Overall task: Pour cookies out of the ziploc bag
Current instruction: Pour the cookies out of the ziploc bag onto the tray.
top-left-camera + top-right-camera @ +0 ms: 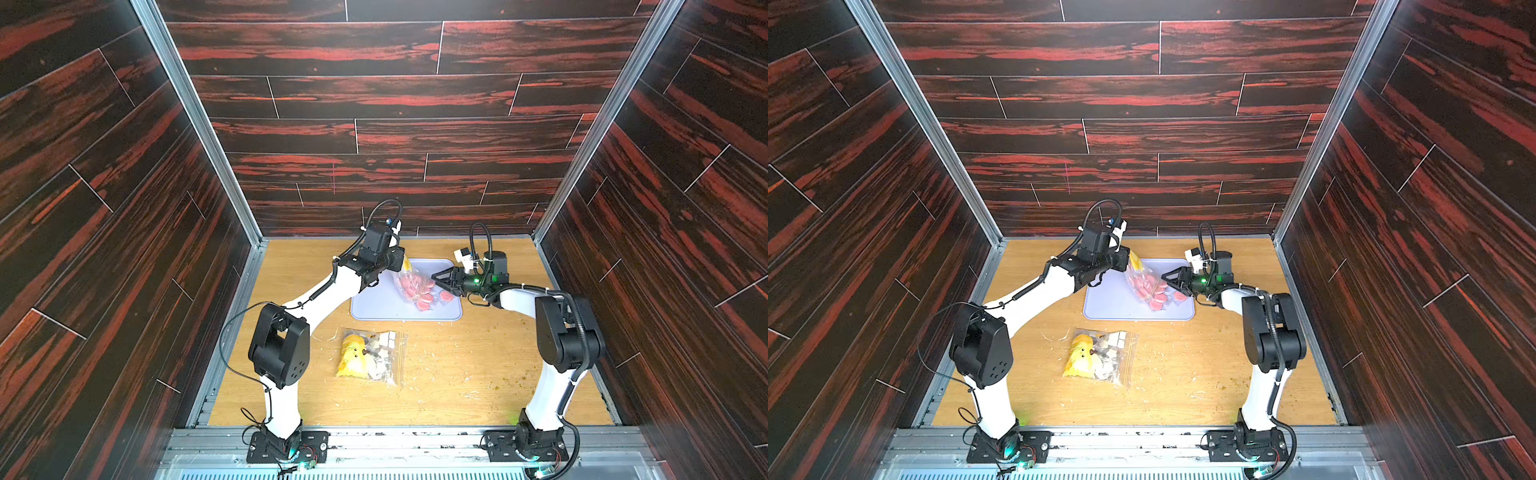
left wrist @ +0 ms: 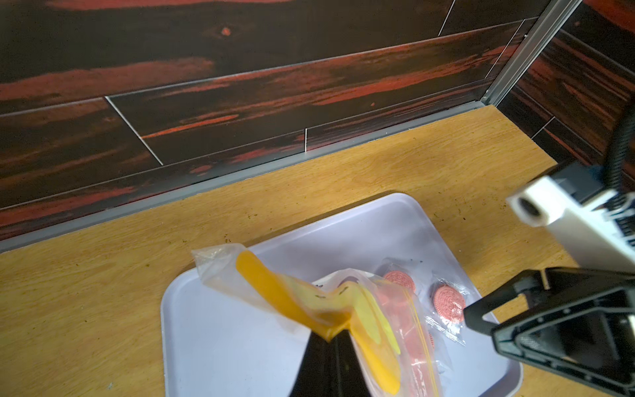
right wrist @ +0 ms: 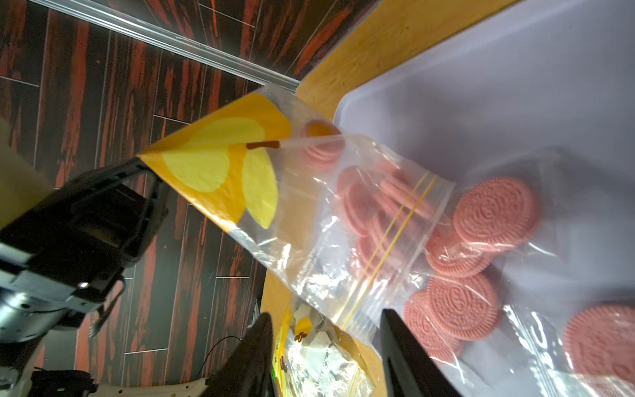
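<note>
My left gripper (image 1: 401, 261) (image 1: 1128, 260) (image 2: 331, 338) is shut on the yellow-printed bottom corner of the clear ziploc bag (image 1: 409, 279) (image 1: 1143, 279) (image 2: 381, 309) (image 3: 302, 206). It holds that end up over the lilac tray (image 1: 374, 305) (image 1: 1104, 305) (image 2: 240, 343) (image 3: 481, 86). The bag slopes mouth-down onto the tray. Pink wrapped cookies (image 1: 424, 297) (image 1: 1158, 296) (image 2: 448, 304) (image 3: 494, 209) lie partly inside it and partly spilled on the tray. My right gripper (image 1: 436, 281) (image 1: 1165, 279) (image 3: 326, 316) is open beside the bag's mouth, gripping nothing.
A second ziploc bag (image 1: 372, 354) (image 1: 1100, 354) (image 3: 319, 357) with yellow and white contents lies flat on the wooden table (image 1: 478, 365), nearer than the tray. Crumbs are scattered on the table's right side. Dark panel walls close in the back and both sides.
</note>
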You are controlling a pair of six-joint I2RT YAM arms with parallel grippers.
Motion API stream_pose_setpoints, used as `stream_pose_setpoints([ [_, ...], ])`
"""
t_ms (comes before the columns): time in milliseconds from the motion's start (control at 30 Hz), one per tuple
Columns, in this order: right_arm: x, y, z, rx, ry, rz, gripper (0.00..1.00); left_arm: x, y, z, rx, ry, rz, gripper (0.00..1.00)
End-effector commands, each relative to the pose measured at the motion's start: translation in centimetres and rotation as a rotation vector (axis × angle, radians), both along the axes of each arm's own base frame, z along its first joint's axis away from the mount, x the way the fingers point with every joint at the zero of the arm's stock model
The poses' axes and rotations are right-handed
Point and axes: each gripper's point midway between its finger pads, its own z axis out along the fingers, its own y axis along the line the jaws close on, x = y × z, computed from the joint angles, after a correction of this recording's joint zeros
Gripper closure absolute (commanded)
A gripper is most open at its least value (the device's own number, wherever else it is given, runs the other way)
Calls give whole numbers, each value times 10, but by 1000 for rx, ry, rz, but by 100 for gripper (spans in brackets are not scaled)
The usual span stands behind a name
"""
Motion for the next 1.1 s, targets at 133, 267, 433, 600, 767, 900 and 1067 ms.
stream_pose_setpoints([
  [133, -4, 10, -29, 28, 90, 12, 42, -6, 1, 31, -37, -59, -7, 100],
  [267, -5, 16, -36, 35, 106, 15, 40, -7, -2, 31, -41, -57, -13, 100],
  [433, -2, 19, -45, 63, 137, 13, 39, -6, -3, 32, -38, -61, -15, 100],
  [600, 3, 23, -48, 78, 139, 6, 38, -7, -6, 31, -42, -57, -22, 100],
  [767, 10, 27, -47, 90, 140, 4, 38, -8, -9, 31, -43, -58, -27, 100],
  [900, 14, 29, -47, 103, 141, -1, 37, -8, -11, 31, -43, -57, -30, 100],
  [1067, 19, 33, -45, 125, 142, -1, 37, -9, -12, 30, -39, -57, -32, 100],
])
